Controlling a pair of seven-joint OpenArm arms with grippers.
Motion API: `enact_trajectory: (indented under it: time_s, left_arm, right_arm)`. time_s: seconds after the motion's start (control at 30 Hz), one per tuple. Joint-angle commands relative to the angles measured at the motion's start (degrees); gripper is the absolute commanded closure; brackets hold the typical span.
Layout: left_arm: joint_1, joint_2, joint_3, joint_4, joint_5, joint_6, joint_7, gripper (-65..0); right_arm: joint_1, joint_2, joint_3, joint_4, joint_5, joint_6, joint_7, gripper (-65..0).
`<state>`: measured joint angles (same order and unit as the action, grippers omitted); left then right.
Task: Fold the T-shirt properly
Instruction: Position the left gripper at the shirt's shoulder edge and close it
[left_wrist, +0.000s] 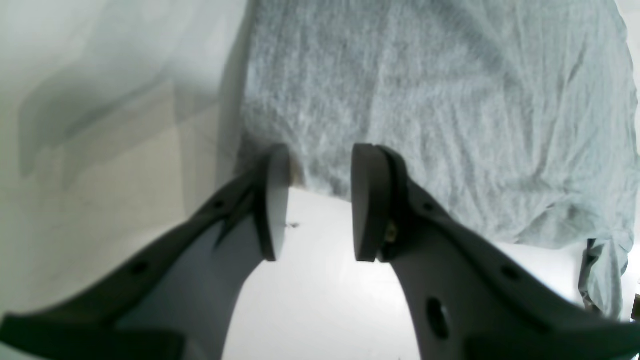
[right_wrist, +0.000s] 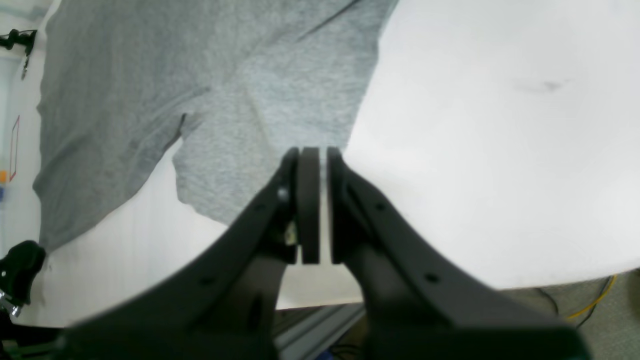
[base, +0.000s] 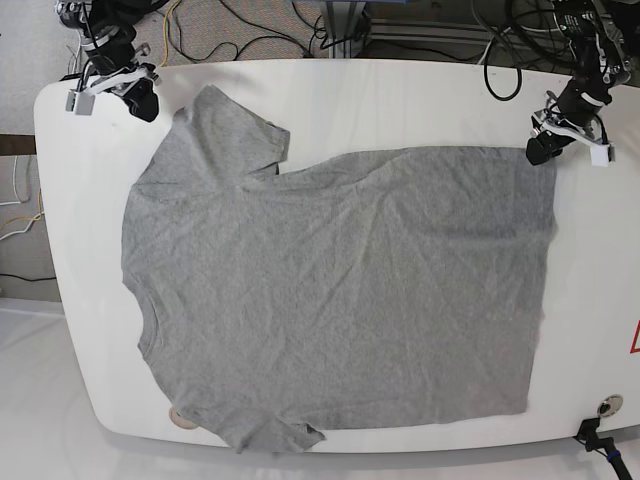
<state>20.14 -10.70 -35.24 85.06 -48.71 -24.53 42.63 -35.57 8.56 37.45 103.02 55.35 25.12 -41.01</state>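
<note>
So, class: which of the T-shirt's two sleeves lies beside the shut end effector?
The far sleeve, at the table's back edge beside the right end effector; the other sleeve lies at the front edge.

No text, label, brand or number can be read in any of the three views. The only sign-like mark is a red line figure at the right edge of the worktop (base: 600, 300) in the base view, cut off by the frame so that its meaning cannot be told; a similar thin red outline shows at the left edge of the right wrist view, equally unreadable. The T-shirt (base: 340, 300) is plain grey with no print.
</note>
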Motion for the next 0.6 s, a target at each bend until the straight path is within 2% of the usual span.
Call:
enact_trajectory:
  time_s: [0.0,0.03,0.23,0.57]
  left_arm:
    - [-0.4,-0.6,-0.39,0.83,-1.14,-0.95,-0.75,-19.1]
    - [-0.57,-0.27,0.2,0.57,0.05,-0.8,-1.08,-18.4]
    - [-1.91,-0.42,0.85,-0.28,0.74,-0.79,-1.91,-18.3]
    - [-3.51,-0.1,3.32,-3.67,2.35,1.49,-3.13,-17.1]
  right_arm:
    - [-0.41,0.65,0.54,0.71,1.27,0.46,0.86,-2.6]
    - [-0.26,0.62,0.06,0.92,-0.19,-0.31,-0.06,0.0]
    - [-0.17,0.67,0.0,0.68,-0.31,-0.05,-0.97,0.0]
    - [-0.33,0.7,-0.09,0.36,-0.26,-0.03,-1.26,0.0]
